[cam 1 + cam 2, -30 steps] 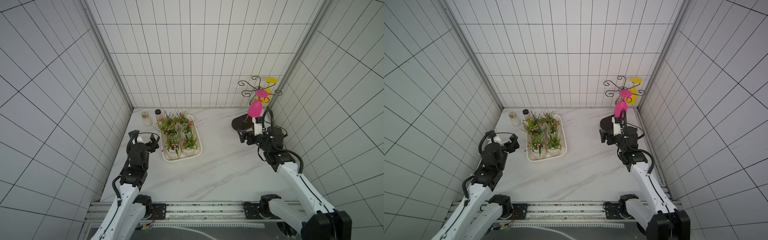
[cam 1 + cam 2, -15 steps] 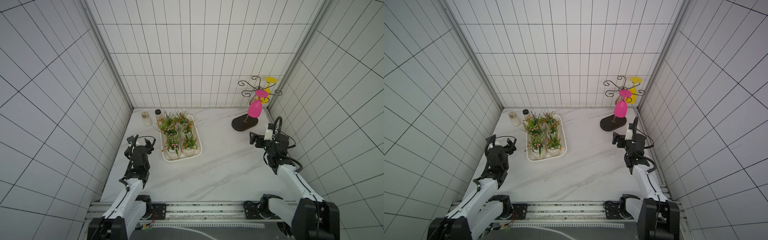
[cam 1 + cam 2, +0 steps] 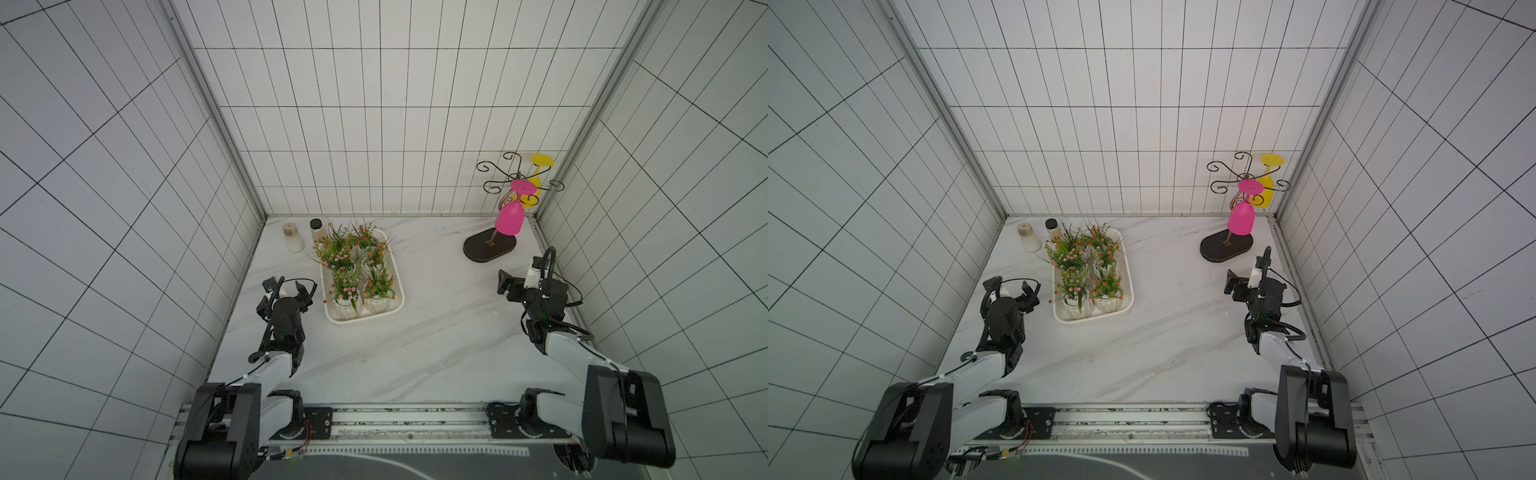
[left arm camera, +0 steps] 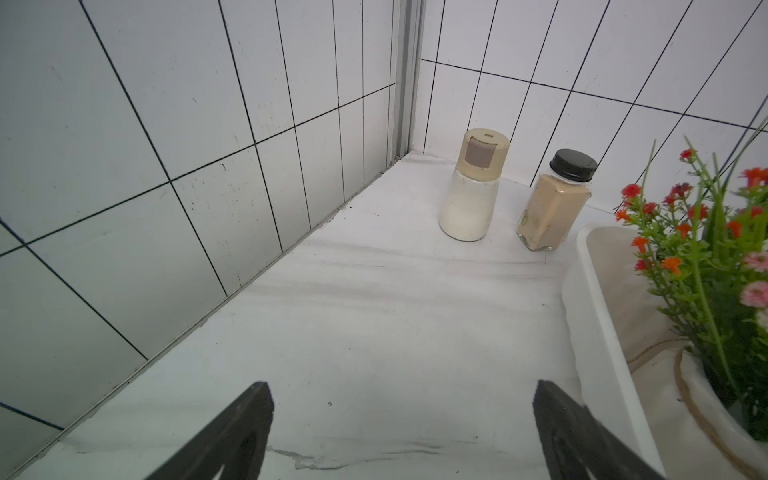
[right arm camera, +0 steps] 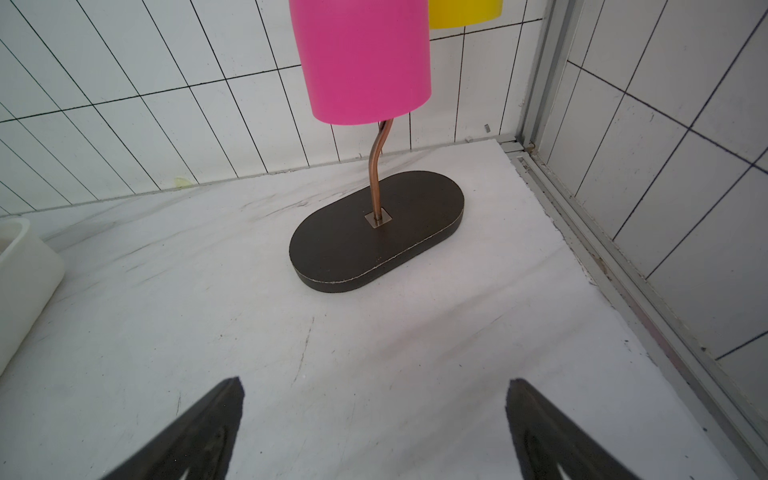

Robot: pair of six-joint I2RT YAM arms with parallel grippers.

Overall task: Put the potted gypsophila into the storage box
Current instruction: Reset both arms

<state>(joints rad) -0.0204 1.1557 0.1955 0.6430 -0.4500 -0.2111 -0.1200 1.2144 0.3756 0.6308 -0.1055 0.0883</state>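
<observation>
The storage box is a white tray at the table's back left. Several potted gypsophila in white pots stand inside it, with pink and orange blooms. My left gripper is low over the table just left of the box, open and empty. In the left wrist view the left gripper has bare marble between its fingers, with the box rim and a pot beside it. My right gripper is open and empty near the right wall.
A white shaker and a black-capped bottle stand in the back left corner. A dark oval stand base carries a pink glass and a yellow glass. Tiled walls close three sides.
Both arms have folded down and back toward the front rail. The right gripper has drawn right, away from the glass stand. Both grippers stayed open.
</observation>
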